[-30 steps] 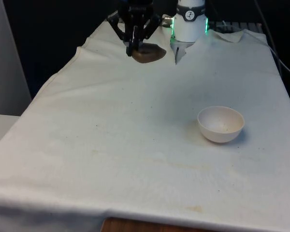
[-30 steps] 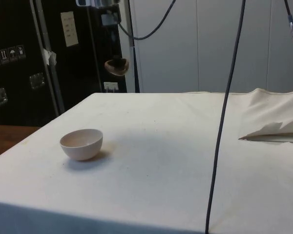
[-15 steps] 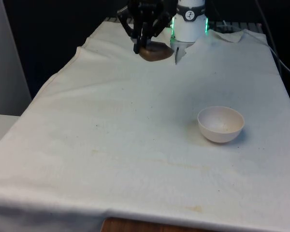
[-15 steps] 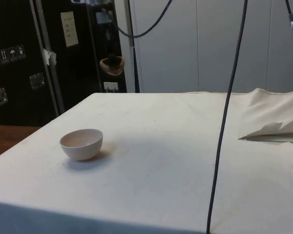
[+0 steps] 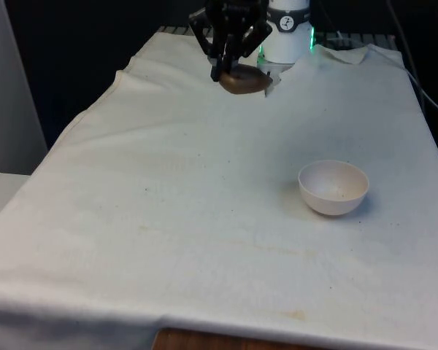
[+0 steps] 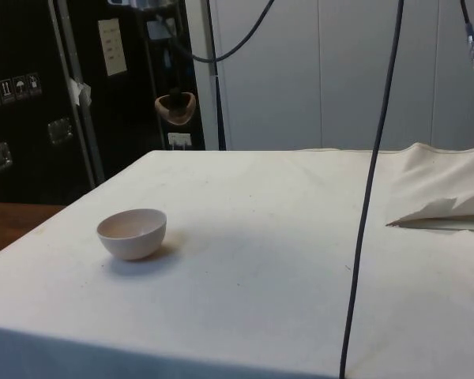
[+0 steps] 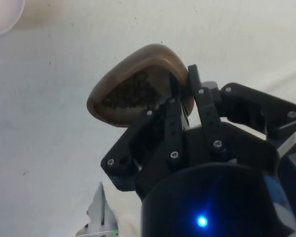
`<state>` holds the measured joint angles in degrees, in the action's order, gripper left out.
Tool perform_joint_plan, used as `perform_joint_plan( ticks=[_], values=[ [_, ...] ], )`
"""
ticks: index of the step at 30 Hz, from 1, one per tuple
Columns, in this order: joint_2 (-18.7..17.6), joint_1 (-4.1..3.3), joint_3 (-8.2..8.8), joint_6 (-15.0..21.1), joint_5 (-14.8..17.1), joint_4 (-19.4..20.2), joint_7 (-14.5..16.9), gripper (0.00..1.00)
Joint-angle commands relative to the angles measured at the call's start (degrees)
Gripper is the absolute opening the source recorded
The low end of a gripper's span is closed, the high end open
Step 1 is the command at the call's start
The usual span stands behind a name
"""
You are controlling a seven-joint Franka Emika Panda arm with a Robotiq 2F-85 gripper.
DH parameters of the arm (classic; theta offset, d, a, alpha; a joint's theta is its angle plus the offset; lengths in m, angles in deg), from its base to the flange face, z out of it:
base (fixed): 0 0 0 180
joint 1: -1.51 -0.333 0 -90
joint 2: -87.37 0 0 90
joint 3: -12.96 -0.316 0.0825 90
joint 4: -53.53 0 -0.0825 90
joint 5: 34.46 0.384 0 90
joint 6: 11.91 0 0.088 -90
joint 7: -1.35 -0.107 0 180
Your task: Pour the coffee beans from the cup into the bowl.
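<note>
A brown cup (image 5: 244,81) with dark coffee beans (image 7: 130,91) inside hangs high above the table's far end. My black gripper (image 5: 227,69) is shut on its rim; the wrist view has the fingers (image 7: 173,111) pinching the cup's wall (image 7: 153,61). In the side view the cup (image 6: 176,107) hangs upright, well above the cloth. The pale pink bowl (image 5: 333,187) rests on the cloth toward the front view's right, nearer the camera than the cup. From the side the bowl (image 6: 132,233) looks to hold nothing.
White cloth (image 5: 190,204) covers the whole table, with a fold (image 6: 438,209) at the robot's end. A black cable (image 6: 367,197) hangs down in front of the side camera. Dark cabinets (image 6: 31,95) stand behind the table.
The gripper has carried the cup toward the front view's right and slightly farther from the side camera's right, staying high. The bowl has not moved.
</note>
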<state>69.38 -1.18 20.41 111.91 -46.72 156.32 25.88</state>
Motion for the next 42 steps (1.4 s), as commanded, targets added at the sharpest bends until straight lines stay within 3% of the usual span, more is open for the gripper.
perform_joint_plan(
  ticks=[1, 2, 3, 10, 11, 12, 19, 20, 21, 27, 28, 29, 34, 35, 36, 42],
  values=[
    [-0.2, -0.40, 0.00, -0.1, -1.1, -0.3, -1.3, 0.00],
    [0.0, 0.00, -0.17, 0.0, -0.3, 0.0, -0.5, 0.00],
    [-0.3, -0.40, -0.34, -0.1, -1.6, -0.4, -2.2, 0.00],
    [-1.0, -0.40, -1.55, -0.3, -3.8, -1.4, -5.6, 0.00],
    [-0.7, 0.00, -1.78, 0.0, -3.1, -1.0, -4.9, 0.00],
    [-1.2, -0.40, -1.72, -0.3, -4.1, -1.6, -6.0, 0.00],
    [-2.6, -0.52, -3.04, -0.4, -6.2, -3.0, -9.4, 0.00],
    [-2.3, -0.06, -3.32, 0.0, -5.7, -2.7, -8.8, 0.00],
    [-2.7, -0.52, -3.21, -0.4, -6.5, -3.2, -9.9, 0.00],
    [-3.6, -0.57, -4.30, -0.3, -8.4, -3.8, -12.8, 0.00],
    [-3.3, -0.11, -4.64, 0.0, -8.0, -3.4, -12.3, 0.00],
    [-3.7, -0.57, -4.47, -0.3, -8.7, -3.9, -13.2, 0.00],
    [-4.4, -0.69, -5.39, -0.4, -10.4, -4.4, -15.8, 0.00],
    [-4.1, -0.23, -5.56, 0.0, -9.8, -3.9, -15.0, 0.00],
    [-4.5, -0.74, -5.50, -0.4, -10.8, -4.5, -16.3, 0.00],
    [-5.4, -0.97, -6.42, -0.5, -12.9, -5.0, -19.4, 0.00]
  ],
)
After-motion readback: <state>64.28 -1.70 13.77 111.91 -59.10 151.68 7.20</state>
